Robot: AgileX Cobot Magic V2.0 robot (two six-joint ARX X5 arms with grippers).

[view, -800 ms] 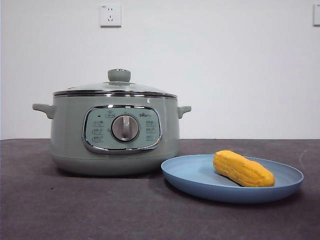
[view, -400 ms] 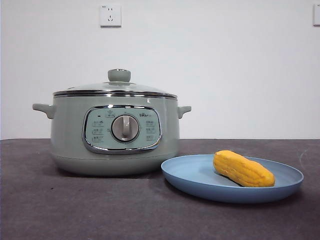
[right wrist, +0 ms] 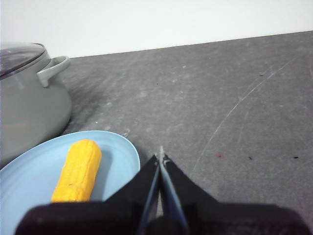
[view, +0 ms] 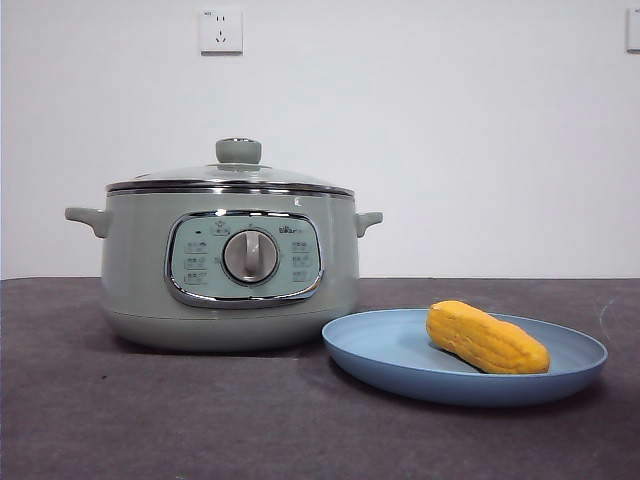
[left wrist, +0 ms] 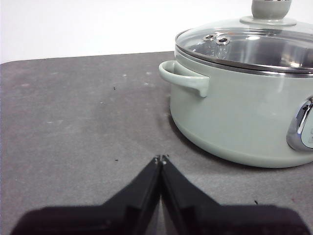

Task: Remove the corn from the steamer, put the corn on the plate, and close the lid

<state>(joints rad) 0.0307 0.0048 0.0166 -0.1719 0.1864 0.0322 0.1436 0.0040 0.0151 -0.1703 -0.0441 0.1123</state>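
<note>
The corn (view: 487,338) lies on the light-blue plate (view: 400,360) at the right of the front view; both also show in the right wrist view, corn (right wrist: 78,170) on plate (right wrist: 29,181). The sage-green steamer (view: 135,270) stands at the left with the glass lid (view: 238,172) seated on it. The lid (left wrist: 254,41) and steamer (left wrist: 234,117) also show in the left wrist view. My left gripper (left wrist: 160,159) is shut and empty, low over the table beside the steamer's handle. My right gripper (right wrist: 161,157) is shut and empty, just beside the plate's rim. Neither arm shows in the front view.
The dark grey table (view: 200,420) stretches in front of the steamer and plate. A white wall with a socket (view: 221,30) stands behind. One steamer handle (left wrist: 185,78) sticks out toward my left gripper.
</note>
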